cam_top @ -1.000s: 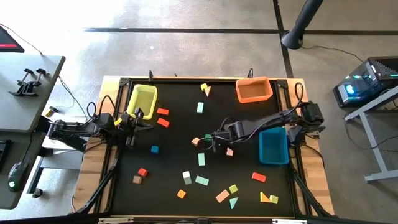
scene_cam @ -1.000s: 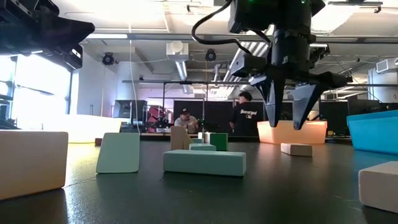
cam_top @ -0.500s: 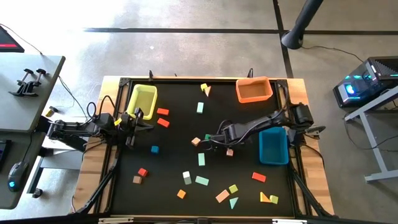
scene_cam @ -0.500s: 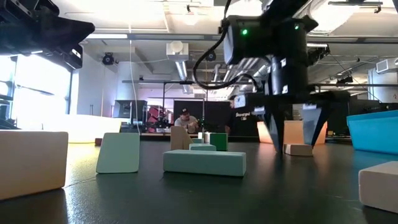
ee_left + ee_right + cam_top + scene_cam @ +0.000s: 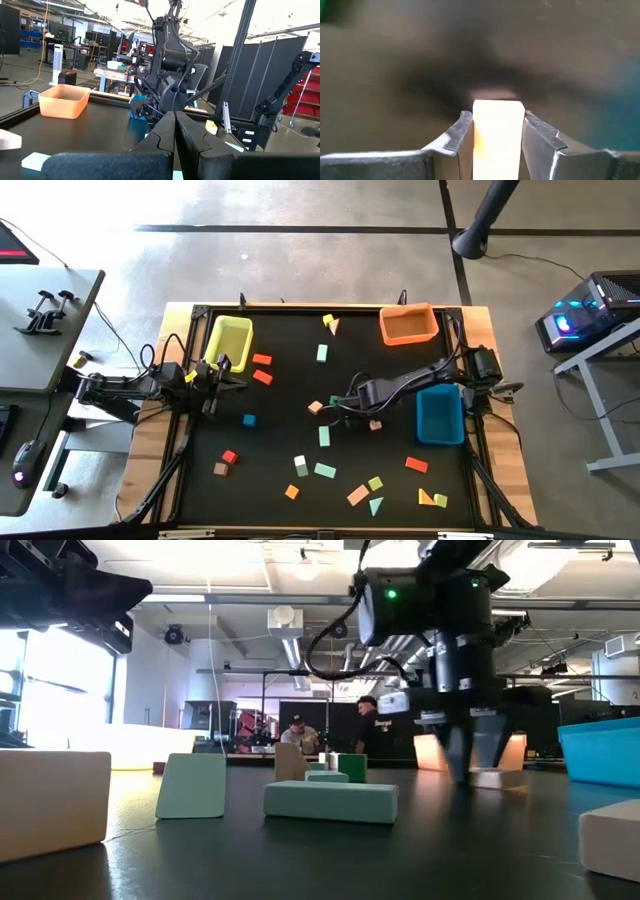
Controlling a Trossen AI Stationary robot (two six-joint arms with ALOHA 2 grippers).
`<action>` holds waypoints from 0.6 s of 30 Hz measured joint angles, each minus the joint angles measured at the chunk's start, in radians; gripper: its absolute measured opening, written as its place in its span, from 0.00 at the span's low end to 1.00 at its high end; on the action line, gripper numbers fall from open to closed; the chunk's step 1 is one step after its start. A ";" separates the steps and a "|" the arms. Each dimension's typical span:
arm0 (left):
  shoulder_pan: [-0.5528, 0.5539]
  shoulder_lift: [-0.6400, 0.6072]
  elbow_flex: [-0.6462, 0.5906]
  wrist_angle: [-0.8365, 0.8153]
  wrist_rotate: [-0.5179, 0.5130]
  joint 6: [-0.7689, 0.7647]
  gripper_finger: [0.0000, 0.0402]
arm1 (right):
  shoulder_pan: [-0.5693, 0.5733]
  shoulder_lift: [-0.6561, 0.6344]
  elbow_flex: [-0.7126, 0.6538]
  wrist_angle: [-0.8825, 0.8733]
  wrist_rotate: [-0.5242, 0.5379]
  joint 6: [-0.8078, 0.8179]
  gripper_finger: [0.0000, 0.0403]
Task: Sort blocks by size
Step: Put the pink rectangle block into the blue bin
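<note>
Right end effector (image 5: 497, 131) is clamped on a pale pink block (image 5: 498, 137), one finger pressed against each side, with the block's flat end facing the wrist camera and the dark table (image 5: 280, 435) blurred beyond it. From above, this end effector (image 5: 372, 420) sits just right of the table's middle, and the pink block (image 5: 375, 424) shows at its tip. In the low view it (image 5: 470, 775) reaches down to the tabletop beside a tan block (image 5: 497, 778).

Around it from above, a tan block (image 5: 314, 407) and a small green block (image 5: 334, 400) lie near its nine o'clock, and a mint bar (image 5: 323, 436) lies toward seven o'clock. A blue bin (image 5: 439, 417) stands just at its three o'clock. Toward the table's six o'clock edge are scattered a red block (image 5: 416, 465), a mint slab (image 5: 325, 471), an orange bar (image 5: 357, 495), a mint triangle (image 5: 376, 506) and yellow pieces (image 5: 432, 499).

Left end effector (image 5: 214, 372), fingers pressed together with nothing between them, waits at the table's nine o'clock side beside a yellow bin (image 5: 228, 340). Two red blocks (image 5: 262, 368) lie just at its three o'clock and a blue cube (image 5: 248, 420) toward five o'clock.

At the far twelve o'clock edge stand an orange bin (image 5: 408, 325), a yellow triangle (image 5: 329, 323) and a mint bar (image 5: 322, 353).
</note>
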 joint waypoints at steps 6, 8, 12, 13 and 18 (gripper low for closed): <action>0.000 0.000 0.000 0.001 0.000 0.000 0.00 | 0.050 -0.229 0.000 -0.247 0.029 0.005 0.31; 0.000 0.000 0.000 0.001 0.000 0.000 0.00 | 0.067 -0.306 -0.004 -0.335 0.049 0.012 0.31; 0.000 0.000 0.000 0.001 0.000 0.000 0.00 | 0.089 -0.466 -0.018 -0.455 0.121 0.065 0.31; 0.000 0.000 0.000 0.001 0.000 0.000 0.00 | 0.094 -0.504 -0.043 -0.458 0.138 0.086 0.31; 0.000 0.000 0.000 0.003 0.000 -0.001 0.00 | 0.095 -0.715 -0.262 -0.455 0.102 0.235 0.31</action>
